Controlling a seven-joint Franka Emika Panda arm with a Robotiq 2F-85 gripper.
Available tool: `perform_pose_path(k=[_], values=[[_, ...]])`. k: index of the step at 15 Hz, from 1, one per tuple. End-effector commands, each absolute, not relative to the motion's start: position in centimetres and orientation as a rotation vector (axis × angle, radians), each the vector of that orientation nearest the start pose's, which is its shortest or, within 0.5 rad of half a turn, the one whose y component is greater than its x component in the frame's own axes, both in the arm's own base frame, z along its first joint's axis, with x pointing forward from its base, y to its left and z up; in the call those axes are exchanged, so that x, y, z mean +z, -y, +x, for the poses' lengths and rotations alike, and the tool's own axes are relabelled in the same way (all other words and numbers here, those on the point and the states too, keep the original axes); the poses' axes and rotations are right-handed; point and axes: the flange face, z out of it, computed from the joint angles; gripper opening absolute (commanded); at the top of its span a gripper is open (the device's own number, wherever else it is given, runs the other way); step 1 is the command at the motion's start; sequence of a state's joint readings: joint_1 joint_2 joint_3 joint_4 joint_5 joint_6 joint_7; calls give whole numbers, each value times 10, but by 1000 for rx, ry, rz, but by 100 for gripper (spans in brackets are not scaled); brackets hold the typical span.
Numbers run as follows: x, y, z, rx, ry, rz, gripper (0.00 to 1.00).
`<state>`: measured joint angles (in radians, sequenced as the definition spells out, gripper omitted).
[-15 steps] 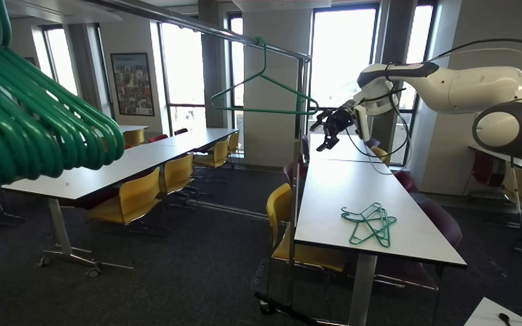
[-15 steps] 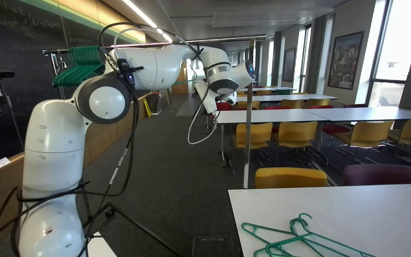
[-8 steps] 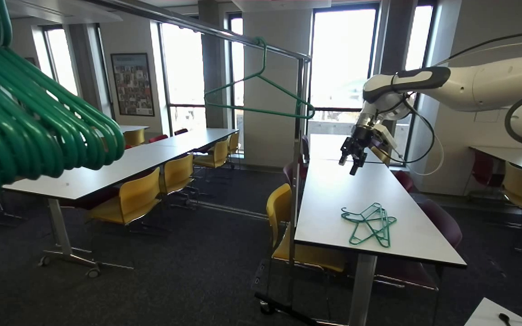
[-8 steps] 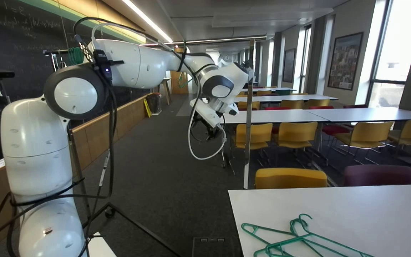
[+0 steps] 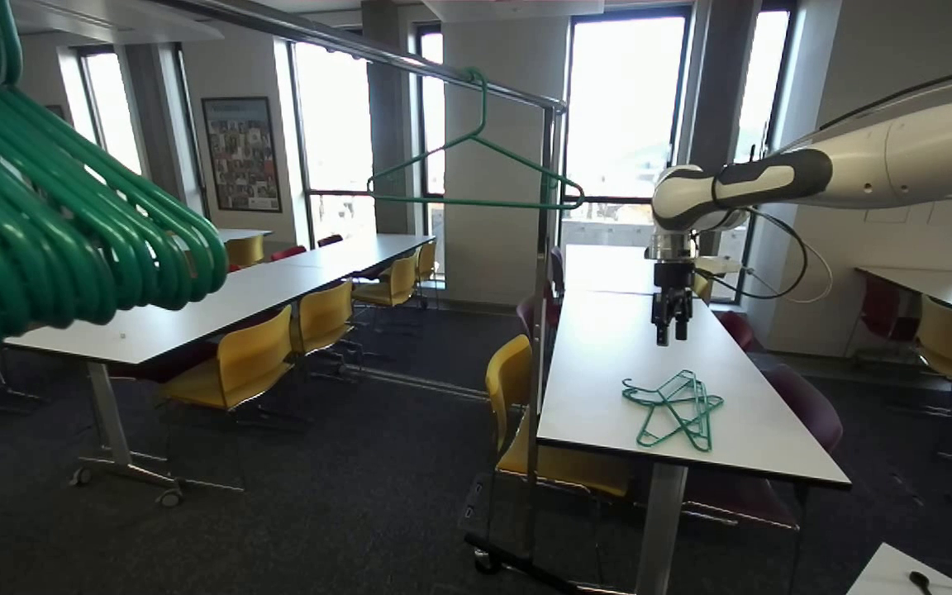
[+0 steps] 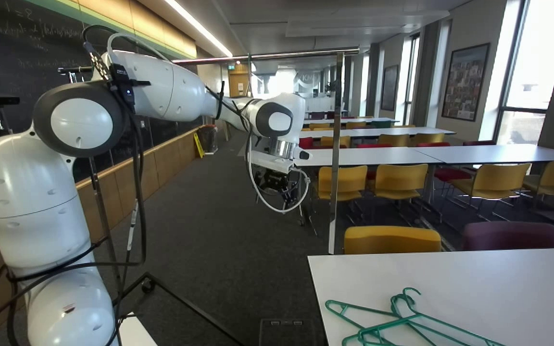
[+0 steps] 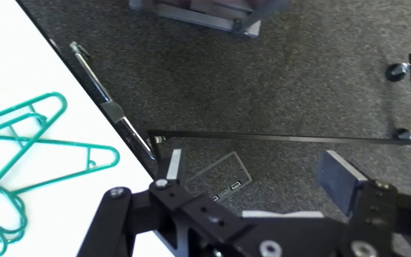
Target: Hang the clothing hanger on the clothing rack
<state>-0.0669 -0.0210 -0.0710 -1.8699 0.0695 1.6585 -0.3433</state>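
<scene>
Within the last second you've drawn the gripper [image 5: 672,338] away from the clothing rack [image 6: 335,168] and turned it to point down. The green clothing hanger [image 5: 473,137] hangs near the end of the rack's top bar [image 5: 517,92], having swung a little; I'd count it hung. The loose green hangers [image 7: 16,158] on the white table [image 7: 70,200] beside the rack look like your next candidates. The wrist view plainly shows your finger pads [image 7: 335,182]: wide apart, nothing held. It leaves the rack's top bar out, though, and in an exterior view your arm [image 6: 181,93] blocks much of the space below that bar, so I can't make out the hung hanger there.
</scene>
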Motion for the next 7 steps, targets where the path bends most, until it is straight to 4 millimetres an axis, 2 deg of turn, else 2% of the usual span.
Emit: perform_pose_path(k=[1,2,4,7], values=[[502,51,519,194,389,-3189,100],[499,58,530,254,354,-3107,100],[495,50,530,242,385,-3151,100],[495,49,530,243,391,-3157,100]])
